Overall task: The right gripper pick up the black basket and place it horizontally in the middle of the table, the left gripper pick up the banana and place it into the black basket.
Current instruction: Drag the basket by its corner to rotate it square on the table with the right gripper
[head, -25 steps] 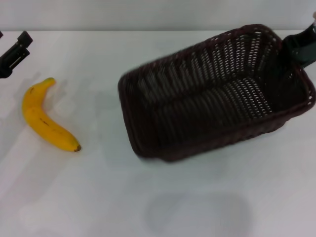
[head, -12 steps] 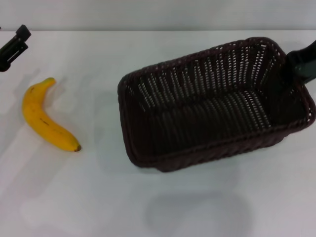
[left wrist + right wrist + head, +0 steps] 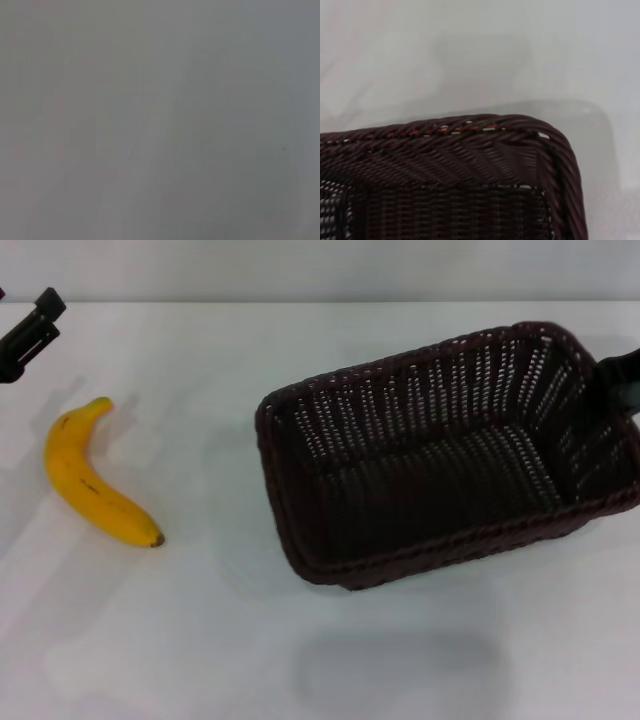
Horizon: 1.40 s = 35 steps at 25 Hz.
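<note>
The black basket point(image 3: 440, 470) is at the middle right of the table point(image 3: 200, 640), its long axis slanting up toward the far right, and it is empty. My right gripper point(image 3: 622, 375) shows only as a dark shape at the basket's right end, at the view's edge, holding that end. The right wrist view shows a braided rim corner of the basket point(image 3: 470, 135) over the white table. The banana point(image 3: 90, 485) lies on the table at the left, stem toward the back. My left gripper point(image 3: 30, 332) hangs at the far left, behind the banana and apart from it.
The left wrist view shows only a plain grey-white surface point(image 3: 160, 120). A faint shadow lies on the table in front of the basket point(image 3: 395, 675). Bare tabletop lies between the banana and the basket.
The basket has shifted to the right and a little nearer, turning slightly more level, with the right gripper at its end. The banana has not moved. The left gripper barely moved.
</note>
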Available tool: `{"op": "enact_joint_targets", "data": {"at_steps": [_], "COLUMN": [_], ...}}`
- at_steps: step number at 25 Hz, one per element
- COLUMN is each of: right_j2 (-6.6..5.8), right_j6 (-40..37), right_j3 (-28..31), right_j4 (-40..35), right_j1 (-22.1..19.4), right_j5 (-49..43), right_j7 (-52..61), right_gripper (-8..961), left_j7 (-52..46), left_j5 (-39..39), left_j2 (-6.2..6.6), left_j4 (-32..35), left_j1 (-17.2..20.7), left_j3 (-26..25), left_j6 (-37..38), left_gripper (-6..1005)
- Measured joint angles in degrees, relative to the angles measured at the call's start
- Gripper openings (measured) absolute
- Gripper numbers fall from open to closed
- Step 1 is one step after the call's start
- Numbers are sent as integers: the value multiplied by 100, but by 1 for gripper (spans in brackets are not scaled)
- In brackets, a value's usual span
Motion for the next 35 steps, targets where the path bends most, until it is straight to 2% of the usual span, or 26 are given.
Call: {"op": "enact_joint_targets", "data": {"at_steps": [3, 7, 9, 12, 15, 16, 18, 23, 32, 35], "right_j2": [165, 228, 305, 352, 357, 372, 383, 388, 329, 244], "right_j6": [-70, -114, -118, -29, -10, -17, -40, 98, 257, 280], "right_j3": [-463, -1177, -1252, -1296, -1351, -1619, -1759, -1731, -1716, -1694], "right_j4": [-651, -759, -734, -630, -606, -629, -721, -1007, -1185, -1472], "right_j1": [-283, -383, -388, -365, -358, -382, -405, -447, -721, -939], "right_j5": [-33, -40, -27, -8, -14, -32, -13, 74, 653, 1062], "right_j7": [-34, 95, 38, -24, -15, 139, 335, 472, 368, 339], "right_gripper": [175, 173, 172, 170, 210, 231, 272, 427, 560, 598], "left_j7": [-1, -3, -5, -14, -16, -17, -18, -19, -156, -236], "left_j5": [-2, -6, -6, -5, -5, -6, -6, -3, -35, -36], "left_j2": [-15, -33, -39, -53, -70, -76, -79, -80, -67, -49], "left_j4": [0, 0, 0, 0, 0, 0, 0, 0, 11, 22], "left_j1": [9, 13, 10, 5, 13, 16, 20, 26, 103, 123], "left_j3": [-2, -4, -4, -4, -4, -4, -4, -4, -11, -13], "left_j6": [0, -2, -10, -11, -16, -25, -30, -23, -85, -114], "left_gripper": [876, 876, 876, 876, 876, 876, 876, 876, 875, 875]}}
